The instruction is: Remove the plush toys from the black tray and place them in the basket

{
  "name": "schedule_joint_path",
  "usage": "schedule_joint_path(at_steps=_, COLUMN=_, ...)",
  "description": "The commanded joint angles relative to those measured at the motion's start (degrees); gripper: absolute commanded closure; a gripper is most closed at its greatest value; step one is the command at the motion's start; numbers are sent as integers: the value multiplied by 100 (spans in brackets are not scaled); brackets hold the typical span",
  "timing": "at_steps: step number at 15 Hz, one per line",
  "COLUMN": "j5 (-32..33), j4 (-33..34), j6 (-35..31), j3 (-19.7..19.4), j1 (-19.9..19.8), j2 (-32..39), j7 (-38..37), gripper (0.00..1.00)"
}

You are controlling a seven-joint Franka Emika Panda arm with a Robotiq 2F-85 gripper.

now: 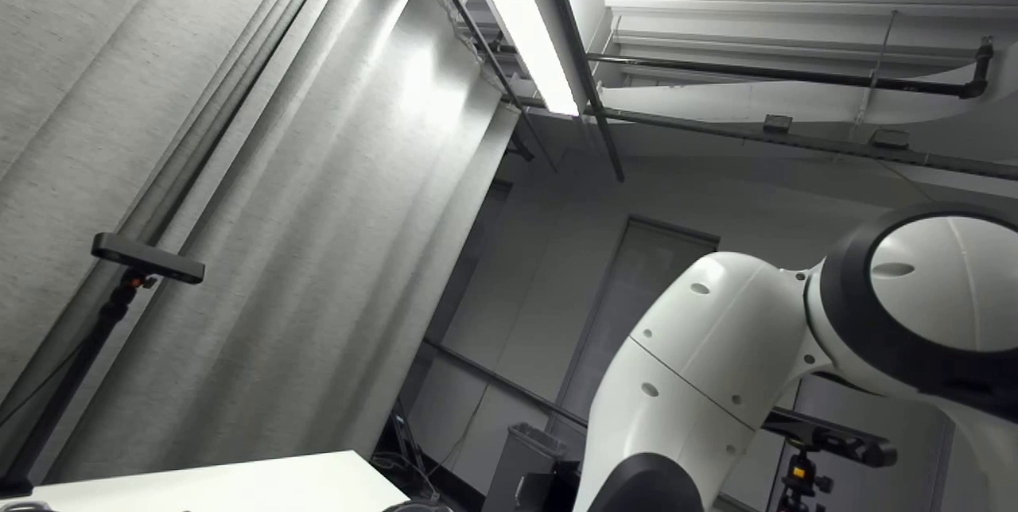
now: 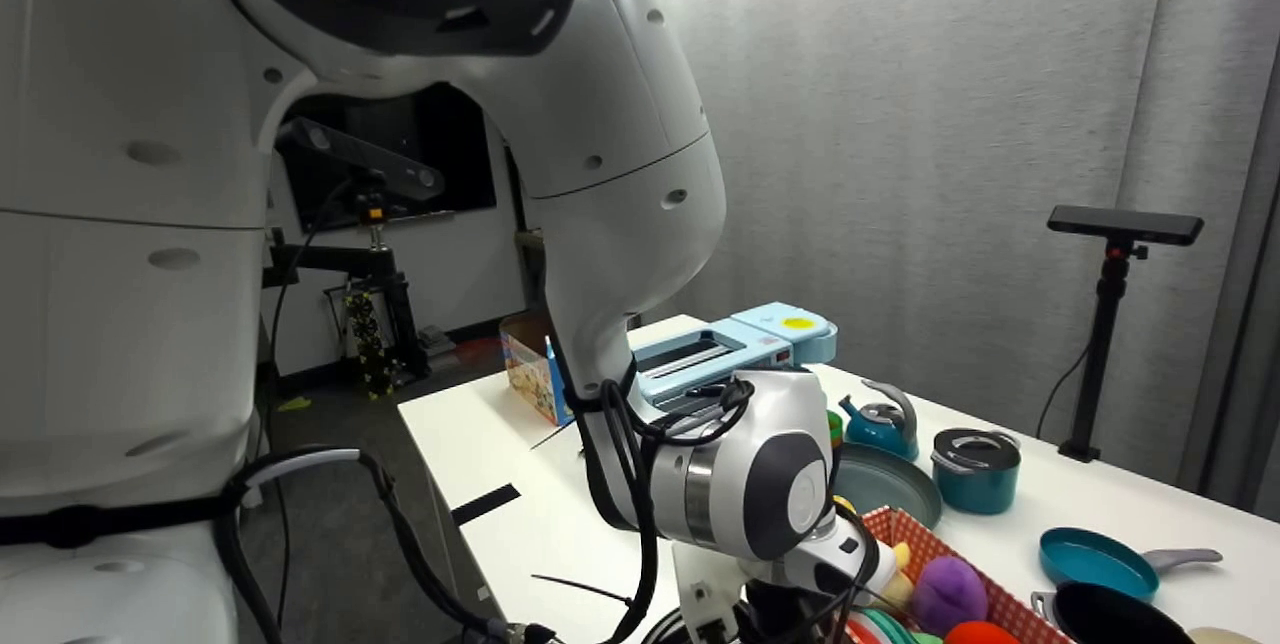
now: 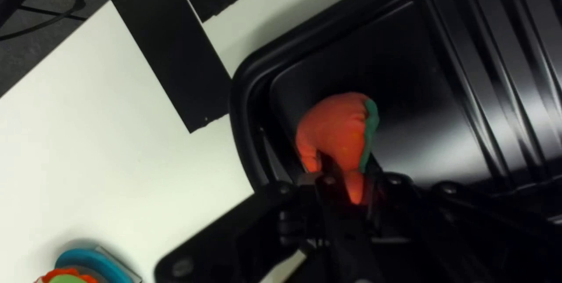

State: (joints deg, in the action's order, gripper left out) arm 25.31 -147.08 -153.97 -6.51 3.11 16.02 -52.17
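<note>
Wrist view is showing me the orange plush toy near a rounded corner of the black tray, lying straight ahead of the fingers: its narrow end is running back between them, while its green-edged bulk is bulging out beyond the tips. I'm reading its long axis as lying roughly in line with the fingers, not across them. They're pinching it, by my judgement, since orange is showing in the narrow gap; whether the toy is touching the tray floor or hanging just above, I'm not able to tell. In an exterior view the red-checked basket is sitting on the desk, just past the arm's wrist as that camera is seeing it. So I'm expecting a lift, then a carry across, the bulk possibly snagging on the tray's edge.
</note>
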Motion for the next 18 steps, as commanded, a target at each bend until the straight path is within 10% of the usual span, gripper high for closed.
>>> schedule_joint_path(at_steps=1, j5=-265, j4=-93, j6=284, j3=-7, j1=234, j2=-649, j7=215, gripper=97)
schedule_joint_path(at_steps=9, j5=303, j4=249, j6=861, j3=450, j1=202, j2=-1687, j7=-29, gripper=96)
schedule_joint_path(at_steps=18, j5=3216, j4=1237, j6=531, j3=552, j1=58, j2=-1119, j7=-1387, gripper=96)
